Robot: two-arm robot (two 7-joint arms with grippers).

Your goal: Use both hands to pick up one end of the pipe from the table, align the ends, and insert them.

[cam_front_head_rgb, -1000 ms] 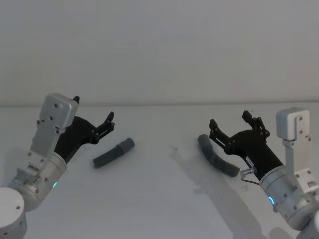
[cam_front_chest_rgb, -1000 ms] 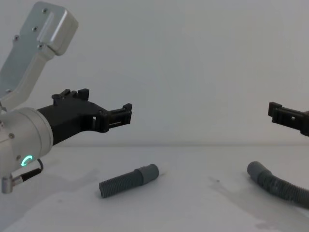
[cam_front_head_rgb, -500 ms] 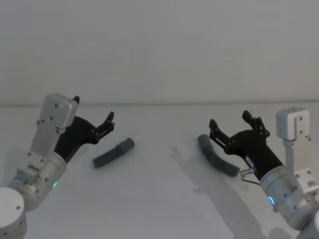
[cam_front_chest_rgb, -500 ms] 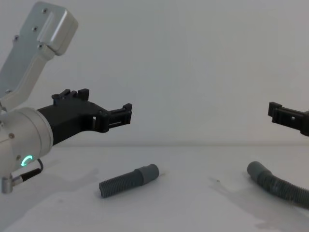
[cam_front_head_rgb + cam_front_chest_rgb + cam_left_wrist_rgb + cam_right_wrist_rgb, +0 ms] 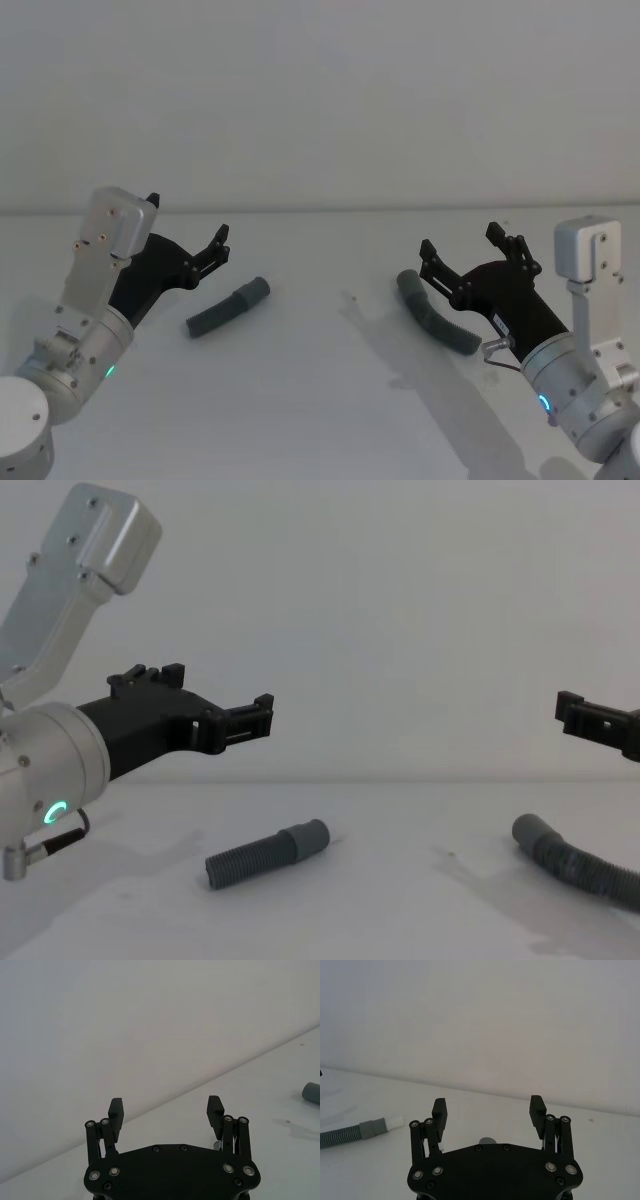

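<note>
Head view: left gripper [image 5: 188, 218] and right gripper [image 5: 459, 240] hover above the table [image 5: 320, 400], fingers spread, holding nothing. Lying flat, the short hose [image 5: 228, 307] is near the left gripper, the curved hose [image 5: 435, 322] below the right.

A robot test bench in a plain, lab-like room.

From where I stand, a plain white matte table [image 5: 300, 420] fills the lower half of the head view. It meets a pale grey wall [image 5: 320, 100] along a straight seam across the middle of the frame. A silver jointed left arm [image 5: 85, 340] enters at the lower left corner and a matching silver right arm [image 5: 580, 390] at the lower right, each with a small glowing ring light. On the table lie a short straight dark grey ribbed hose piece [image 5: 227, 307] left of centre and a longer curved dark grey ribbed hose piece [image 5: 437, 324] right of centre. The light is soft and even.
</note>
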